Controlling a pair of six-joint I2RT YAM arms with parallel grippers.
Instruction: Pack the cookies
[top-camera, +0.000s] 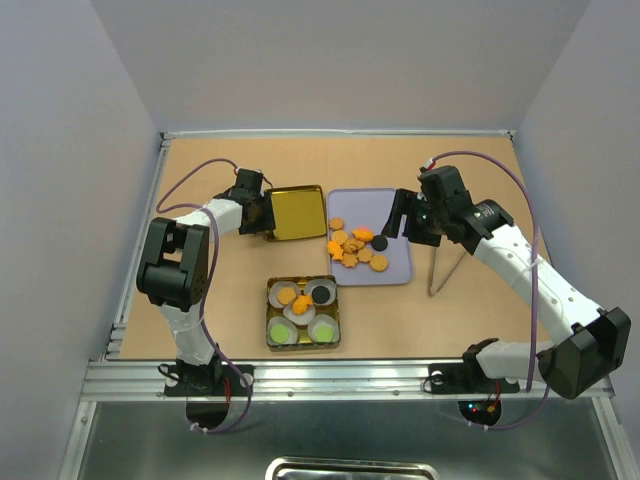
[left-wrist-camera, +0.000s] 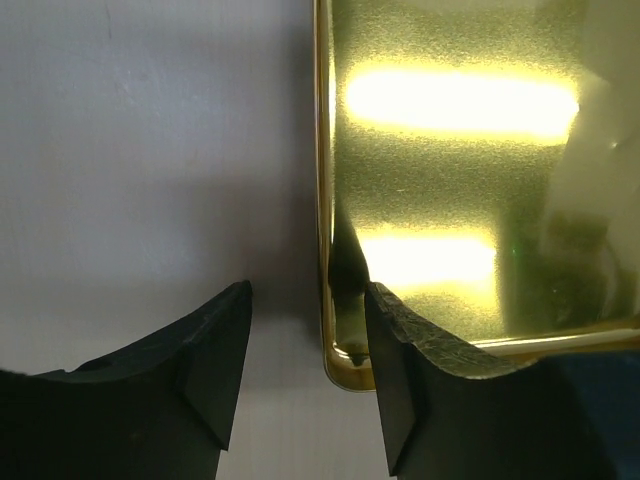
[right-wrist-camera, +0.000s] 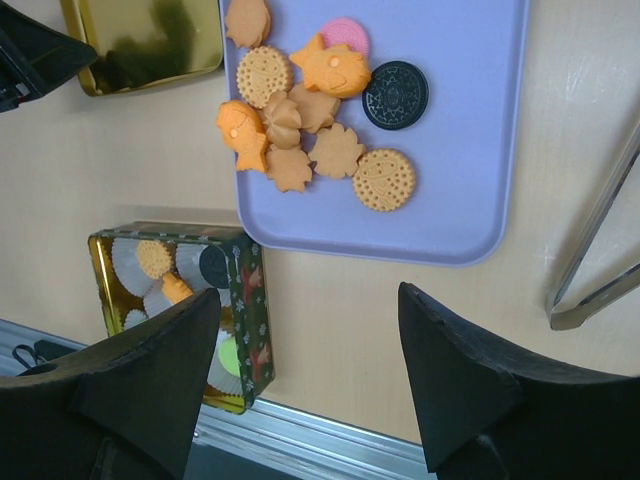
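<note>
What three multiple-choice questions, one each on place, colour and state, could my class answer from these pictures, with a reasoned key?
1. Where do the tongs lie? A on the tray; B on the floor; C on the table, right of the tray.
2. What colour is the tray holding the loose cookies? A green; B lavender; C red.
3. How is the right gripper? A open, empty; B shut on a cookie; C shut on the tongs.

Key: C, they rest on the tan surface beside the tray; B, its bare part is pale purple; A, its fingers stand apart with nothing between.
</note>
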